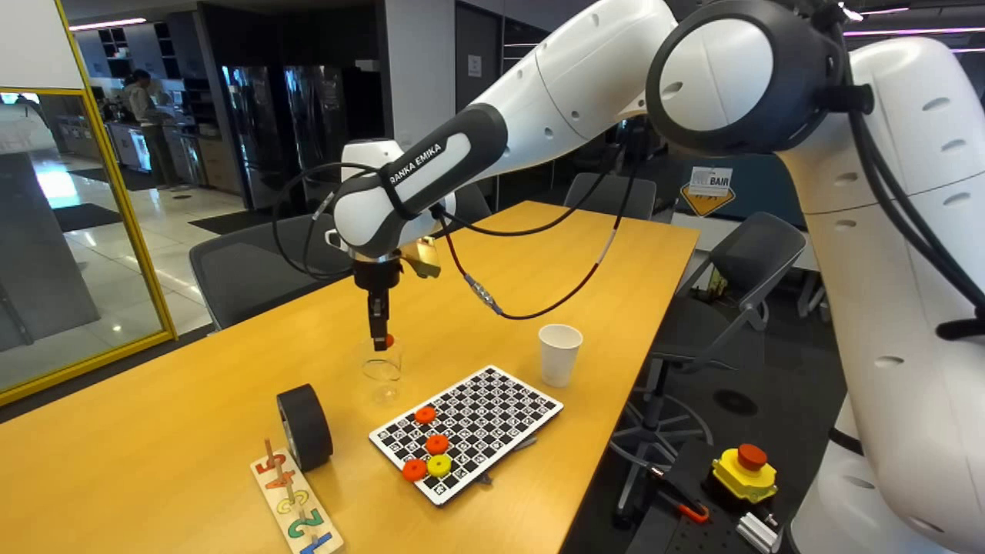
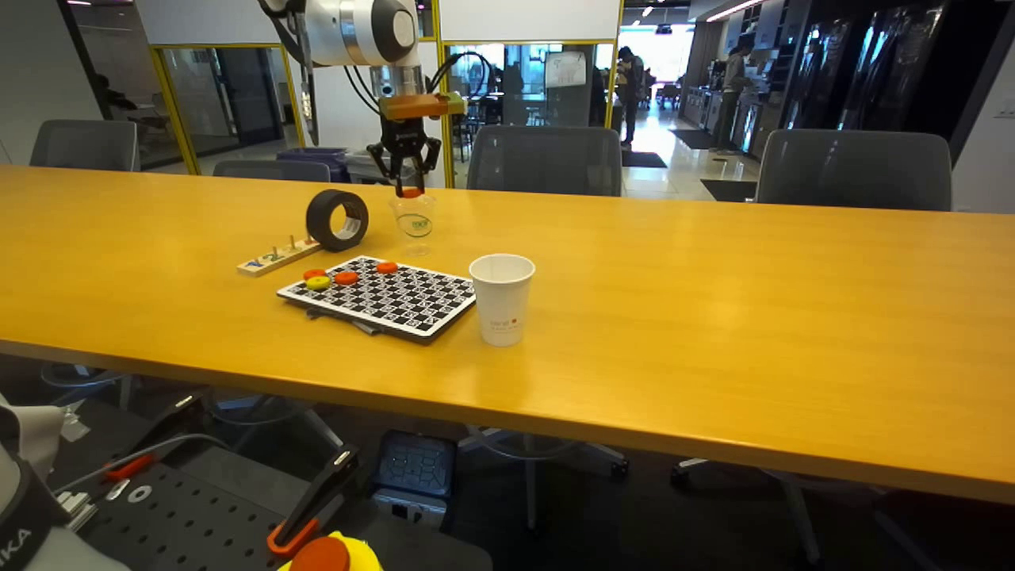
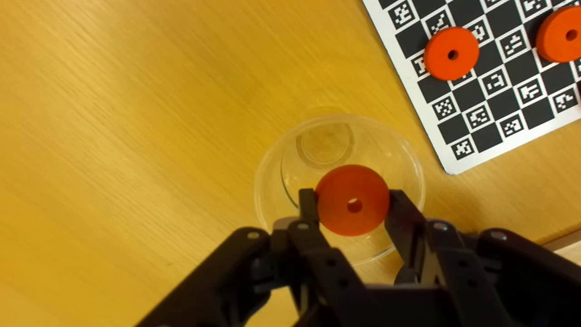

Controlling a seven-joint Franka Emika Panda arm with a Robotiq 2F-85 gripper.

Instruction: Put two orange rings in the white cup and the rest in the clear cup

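Note:
An orange ring is pinched between the two fingertips of my gripper, its hole facing the wrist camera. Directly beneath is the clear cup, upright on the table. In the wrist view the held ring lies within the outline of the cup's rim; its exact height against that rim is hard to judge. No ring shows at the clear cup's bottom. Three more orange rings rest on the checkered board. The white cup stands upright beside that board; its bottom inside is hidden.
The checkered board lies near both cups, with a yellow ring among the orange ones. A black tape roll and a wooden number peg strip are close to the clear cup. Cables hang from the arm.

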